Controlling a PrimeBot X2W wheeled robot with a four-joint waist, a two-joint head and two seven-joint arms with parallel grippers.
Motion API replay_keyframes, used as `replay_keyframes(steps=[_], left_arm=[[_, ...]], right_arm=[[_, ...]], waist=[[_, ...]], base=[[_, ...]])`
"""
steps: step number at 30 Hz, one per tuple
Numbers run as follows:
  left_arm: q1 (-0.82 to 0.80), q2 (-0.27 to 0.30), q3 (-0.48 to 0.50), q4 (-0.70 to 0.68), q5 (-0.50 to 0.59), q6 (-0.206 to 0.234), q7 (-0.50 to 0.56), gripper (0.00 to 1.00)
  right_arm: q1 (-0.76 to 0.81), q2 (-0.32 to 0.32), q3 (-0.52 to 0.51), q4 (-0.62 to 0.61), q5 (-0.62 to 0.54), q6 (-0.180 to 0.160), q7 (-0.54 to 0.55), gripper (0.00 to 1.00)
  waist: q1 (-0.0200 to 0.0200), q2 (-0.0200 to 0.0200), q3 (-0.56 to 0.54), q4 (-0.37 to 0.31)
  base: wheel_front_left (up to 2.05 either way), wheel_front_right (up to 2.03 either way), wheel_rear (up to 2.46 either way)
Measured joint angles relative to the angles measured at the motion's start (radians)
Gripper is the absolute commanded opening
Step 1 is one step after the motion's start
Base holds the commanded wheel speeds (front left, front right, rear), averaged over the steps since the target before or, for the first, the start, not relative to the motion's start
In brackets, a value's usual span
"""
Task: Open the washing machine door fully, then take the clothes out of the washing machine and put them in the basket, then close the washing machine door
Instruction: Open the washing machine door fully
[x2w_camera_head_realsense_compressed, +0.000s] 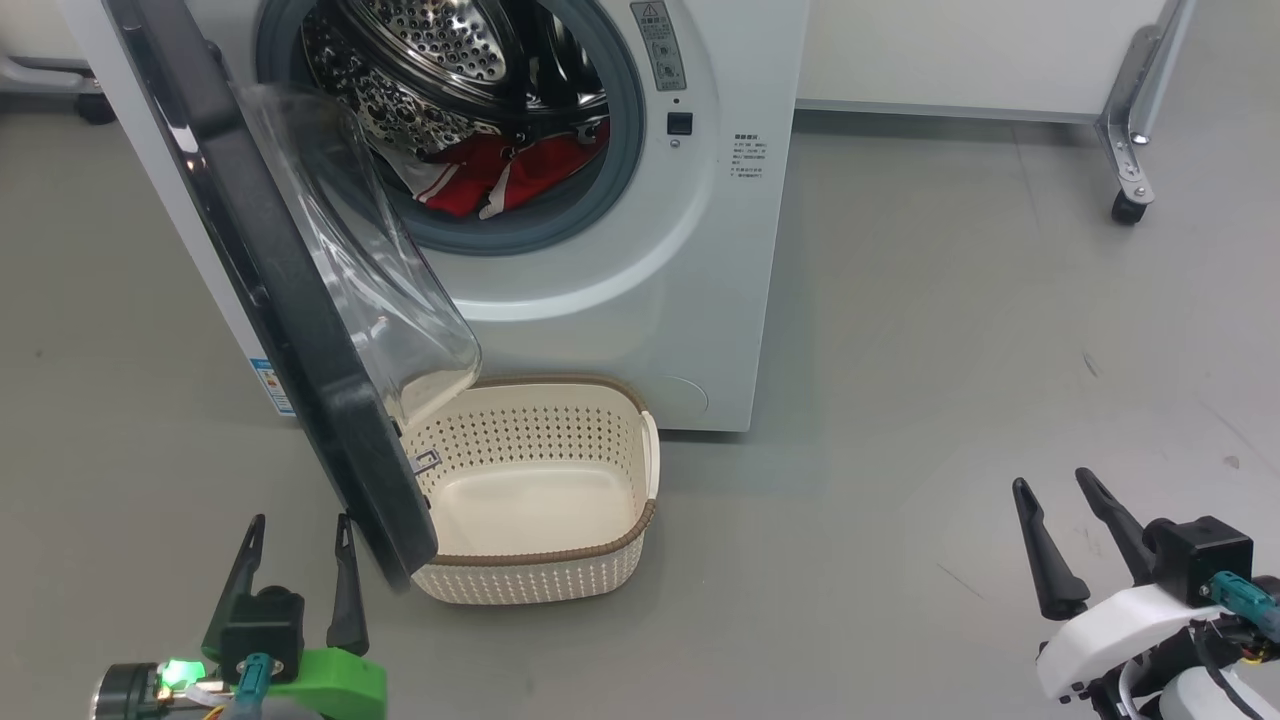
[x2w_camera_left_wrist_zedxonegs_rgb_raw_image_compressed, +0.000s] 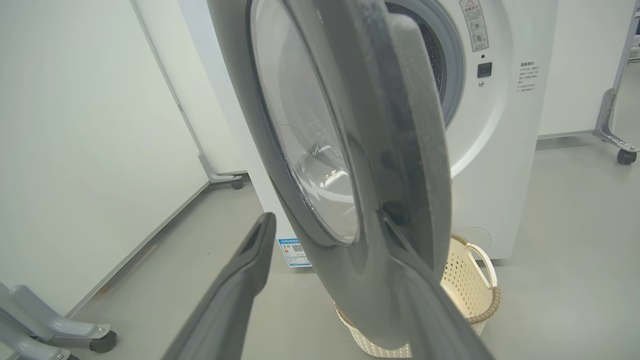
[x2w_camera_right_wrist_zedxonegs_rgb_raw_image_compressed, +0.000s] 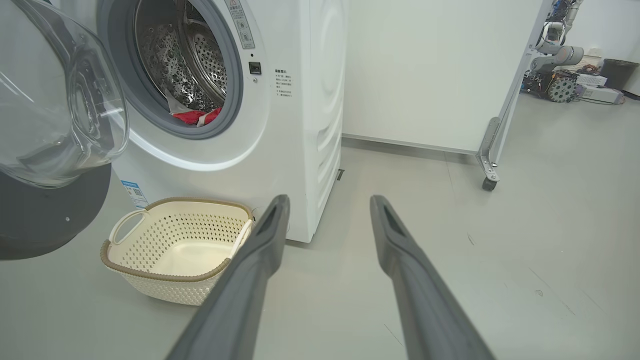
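Black-ringed door (x2w_camera_head_realsense_compressed: 290, 310), clear bulging centre

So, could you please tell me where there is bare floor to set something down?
Free: the grey floor between the white front-loading washing machine, the wheeled leg and the right gripper. Crowded: where the black-ringed round door hangs close to the cream perforated basket and the left gripper.

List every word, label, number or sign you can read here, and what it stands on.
Nothing can be quoted.
Grey sticker by the washer's opening: warning triangle, text too small.
Dark print on the washer's front: too small.
Blue sticker low on the front: QR code, words blurred.
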Motion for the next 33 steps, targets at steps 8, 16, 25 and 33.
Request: replay_keyframes(steps=[8, 16, 25, 33], left_arm=[[0.011, 0.000, -0.004, 0.002, 0.000, 0.000, 0.000, 1.00], [0.012, -0.001, 0.002, 0.002, 0.000, 0.000, 0.000, 1.00], [0.014, -0.001, 0.000, 0.005, -0.002, 0.000, 0.000, 1.00], [0.017, -0.001, -0.009, 0.005, -0.015, 0.000, 0.000, 1.00]], right_arm=[[0.042, 0.046, -0.106, -0.009, -0.051, 0.000, -0.001, 1.00], [0.061, 0.095, -0.141, -0.049, -0.095, 0.000, -0.001, 1.00], [0.075, 0.118, -0.161, -0.082, -0.135, 0.000, -0.001, 1.00], [0.099, 0.137, -0.184, -0.097, -0.151, 0.000, -0.001, 1.00]], waist=[[0.0000, 0.0000, 0.005, 0.010], [0.0000, 0.0000, 0.008, 0.021], [0.0000, 0.0000, 0.009, 0.027], [0.0000, 0.0000, 0.011, 0.031]], base=[[0.00, 0.00, 0.00], [0.00, 0.00, 0.00], [0.00, 0.00, 0.00], [0.00, 0.00, 0.00]])
